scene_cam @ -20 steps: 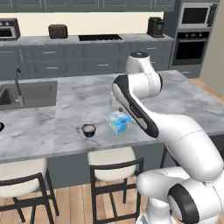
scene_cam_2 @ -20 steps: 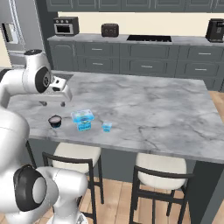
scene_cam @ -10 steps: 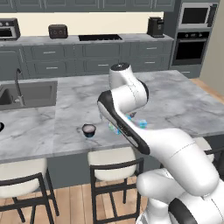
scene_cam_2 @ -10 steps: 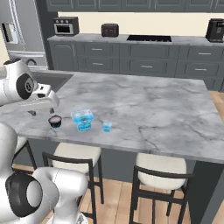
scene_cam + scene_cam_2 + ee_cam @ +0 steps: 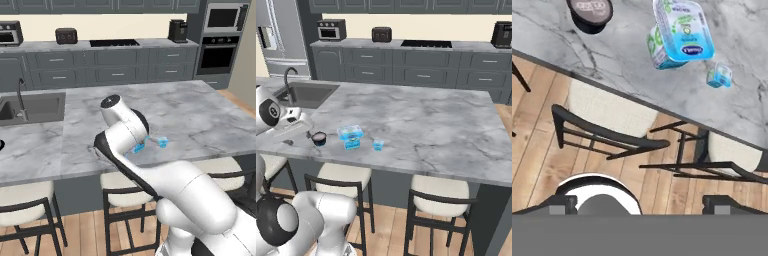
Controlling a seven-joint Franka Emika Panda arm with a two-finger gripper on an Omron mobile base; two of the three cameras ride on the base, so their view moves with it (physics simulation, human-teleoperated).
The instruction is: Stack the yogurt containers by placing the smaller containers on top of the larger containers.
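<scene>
Three yogurt containers stand near the island's front edge. In the right base view the small dark round cup [image 5: 319, 138] is leftmost, the pale blue boxy pack [image 5: 350, 136] sits beside it, and the tiny light-blue cup [image 5: 378, 145] is to the right. The hand view has the dark cup [image 5: 589, 12] at top left, the pack [image 5: 682, 32] with its greenish side at top centre, and the tiny cup [image 5: 719, 75] right of it. My gripper [image 5: 298, 138] hangs open and holds nothing, left of the dark cup, over the counter's front edge. My arm hides part of the pack [image 5: 139, 148]; the tiny cup [image 5: 163, 142] shows beside it.
Stools [image 5: 609, 117] stand under the counter's front edge [image 5: 637, 102], over a wooden floor. A sink [image 5: 303, 94] with a tap is set in the island's left end. The grey marble counter [image 5: 426, 120] stretches to the right and back.
My arm has swung left and down toward the island's front edge, bringing the hand beside the dark cup. The jaws stayed open. The three containers have not moved.
</scene>
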